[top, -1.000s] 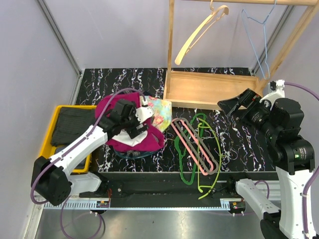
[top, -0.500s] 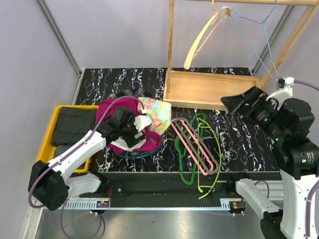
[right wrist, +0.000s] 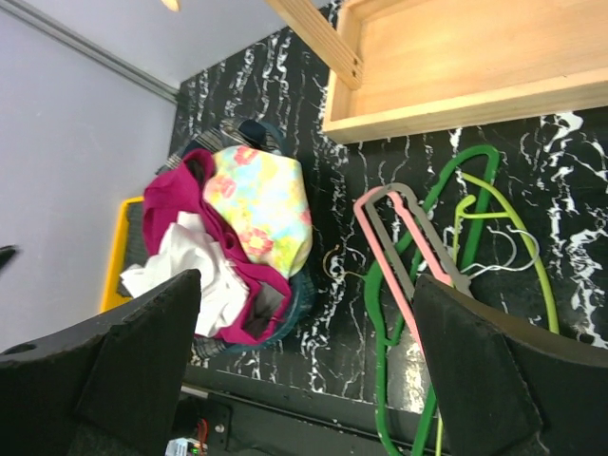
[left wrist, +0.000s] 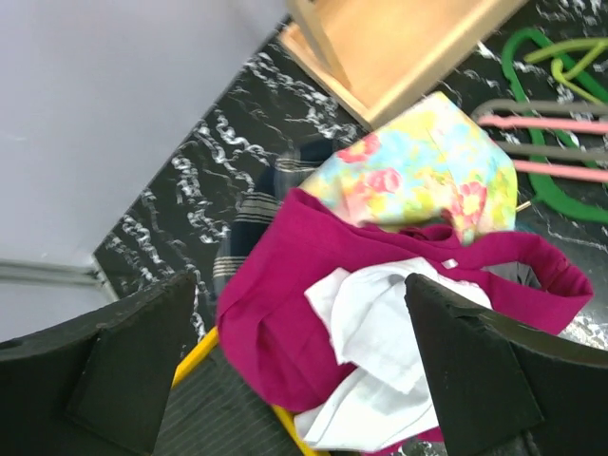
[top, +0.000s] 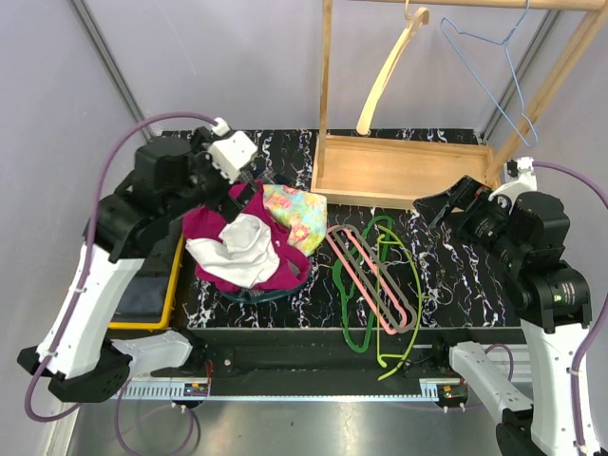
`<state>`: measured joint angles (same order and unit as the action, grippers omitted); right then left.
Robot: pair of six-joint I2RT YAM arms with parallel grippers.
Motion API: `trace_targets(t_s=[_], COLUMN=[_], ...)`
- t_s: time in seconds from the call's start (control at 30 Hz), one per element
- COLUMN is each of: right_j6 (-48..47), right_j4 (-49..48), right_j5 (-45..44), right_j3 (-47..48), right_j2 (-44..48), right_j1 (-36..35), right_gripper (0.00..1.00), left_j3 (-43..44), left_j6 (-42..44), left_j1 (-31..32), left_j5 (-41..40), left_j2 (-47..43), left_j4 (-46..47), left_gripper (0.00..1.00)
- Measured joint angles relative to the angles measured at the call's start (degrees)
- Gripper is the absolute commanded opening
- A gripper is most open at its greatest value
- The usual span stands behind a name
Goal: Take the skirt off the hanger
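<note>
- Yellow bin (top: 172, 294), left edge of the table: it holds a dark ribbed cloth (left wrist: 190, 413). Your left arm covers most of it from overhead.
- Wooden tray (top: 408, 176), far right of the table, forming the base of a wooden rack (top: 326, 85). A wooden hanger (top: 388, 71) and a blue wire hanger (top: 499, 71) hang from the rail above it.
- The skirt (left wrist: 249, 217): the magenta garment with a white lining on top of the clothes pile, on the table next to the bin. Its long axis and heading cannot be told, since it is crumpled.
- The hanger (top: 255, 297): the wooden one, hanging empty from the rail. You cannot tell which way the hook points.
- Lying under the skirt: a navy plaid cloth, showing at the pile's far-left edge. A floral garment (left wrist: 418, 171) lies on the far-right side, touching the magenta one.
- Right of the pile and apart from it: a bright green hanger (top: 345, 304), a pink hanger (top: 363, 282) and a lime hanger (top: 418, 290), overlapping, with their long axes running near to far.
- Left gripper (left wrist: 299, 285): jaws wide apart, holding nothing, hanging above the pile's far-left side.
- Right gripper (right wrist: 309, 280): jaws wide apart, holding nothing, high over the right of the table beside the tray.
</note>
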<state>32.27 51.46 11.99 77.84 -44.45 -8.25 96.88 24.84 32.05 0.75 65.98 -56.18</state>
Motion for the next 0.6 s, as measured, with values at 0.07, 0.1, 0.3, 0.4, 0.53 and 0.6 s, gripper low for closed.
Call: trace_targets(t_s=[0.07,0.1,0.3,0.4,0.53,0.6], right_j6=[-1.05,-1.57,-3.17,-3.32,-3.56,-3.69], right_j4=[0.66,0.90,1.05,1.07,-0.24,-0.81], right_j5=[-0.20,-0.09,3.17,5.60,7.34,8.07], right_j3=[-0.26,-0.31,-0.17,1.88,4.13,4.42], right_j2=[-0.48,-0.72,-0.96,-2.08,-3.23,-3.26], right_j1=[0.00,0.00,0.00,0.00,0.00,0.00], right_gripper=[1.00,1.00,1.00,1.00,1.00,0.99], left_j3=[2.67,3.56,4.17,3.74,3.67,3.30], left_j6=[-1.79,-3.50,-15.87,-21.66,-26.27,-27.80], left_j1=[0.00,0.02,-1.51,-4.79,-7.26,-7.67], left_j5=[-2.32,-3.69,-8.44,-8.46,-7.98,-7.91], left_j2=[-0.90,-1.64,-9.81,-13.94,-14.84,-14.32], left_j4=[-1.79,-2.56,-6.10,-7.69,-8.46,-8.48], left_gripper=[0.99,0.99,0.99,0.99,0.99,0.99])
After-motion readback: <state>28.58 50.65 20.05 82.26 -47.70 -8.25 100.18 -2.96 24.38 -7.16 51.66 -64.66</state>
